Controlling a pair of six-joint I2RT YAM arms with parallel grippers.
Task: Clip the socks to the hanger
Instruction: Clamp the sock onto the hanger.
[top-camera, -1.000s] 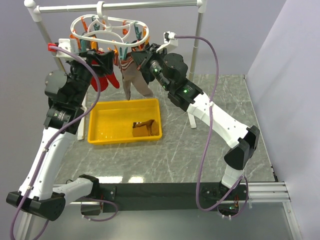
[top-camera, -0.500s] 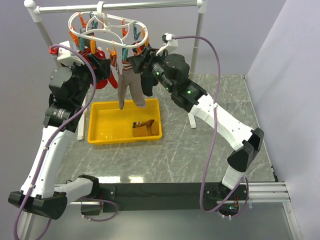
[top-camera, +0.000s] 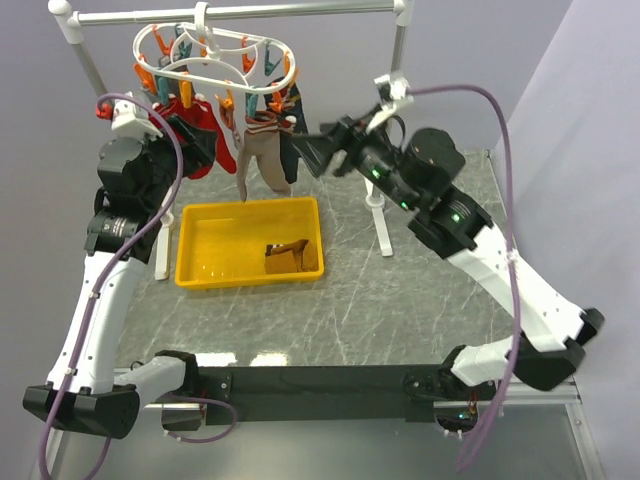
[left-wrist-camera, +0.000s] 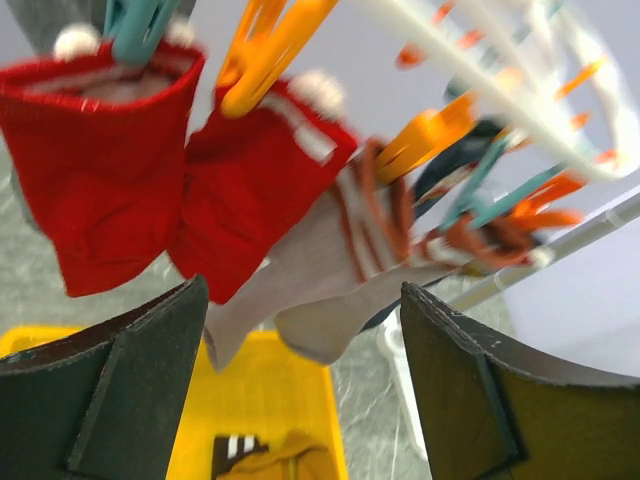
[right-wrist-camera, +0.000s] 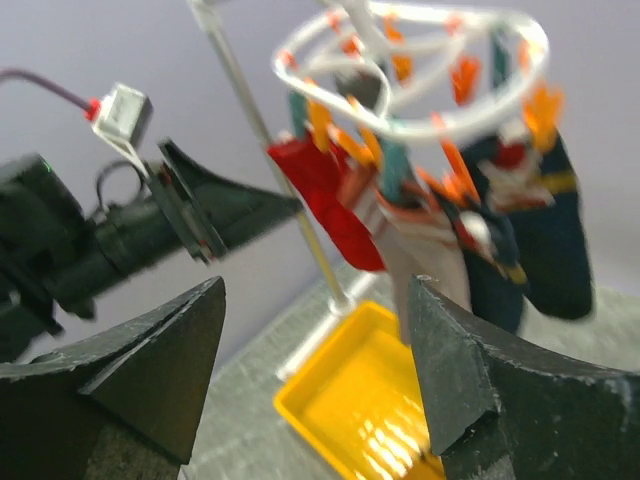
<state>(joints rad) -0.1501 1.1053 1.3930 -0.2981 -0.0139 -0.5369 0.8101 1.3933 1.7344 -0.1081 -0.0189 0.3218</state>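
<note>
Above the surface's (top-camera: 420, 300) far edge the hanger (top-camera: 215, 62) held red socks (top-camera: 203, 135) and grey-beige socks (top-camera: 262, 160), while the yellow tray (top-camera: 195, 272) toward the far left corner held a limp, light brown-mustard sock (top-camera: 290, 257), best pinched at its cuff, with the left pincer (left-wrist-camera: 300, 330) and right pincer (right-wrist-camera: 315, 340) both apart and empty.

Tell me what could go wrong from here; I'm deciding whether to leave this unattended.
The open left end effector sits by the clipped red socks and could snag them off. The brown sock lies in the yellow bin near the hanging grey socks; reaching for it might brush them.
</note>
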